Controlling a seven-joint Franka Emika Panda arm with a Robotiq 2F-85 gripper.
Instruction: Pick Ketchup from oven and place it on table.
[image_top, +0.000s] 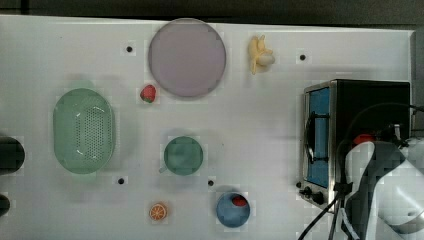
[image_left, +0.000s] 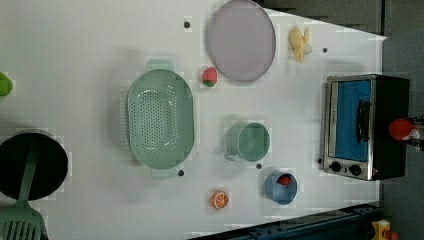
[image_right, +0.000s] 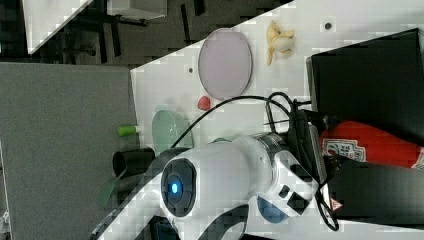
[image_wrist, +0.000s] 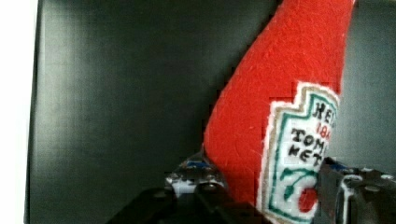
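A white robot arm (image_right: 220, 175) reaches across from the right view's lower left. Its dark end effector (image_wrist: 261, 186) has one finger (image_wrist: 196, 179) on each side of a red bottle (image_wrist: 275, 107), touching it.

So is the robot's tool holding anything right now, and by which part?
The tool sits around the ketchup bottle on the oven's black top, one finger on each side of its labelled lower body; a firm hold cannot be told.

Red Ketchup (image_wrist: 261, 116) on black-topped oven (image_wrist: 121, 93)
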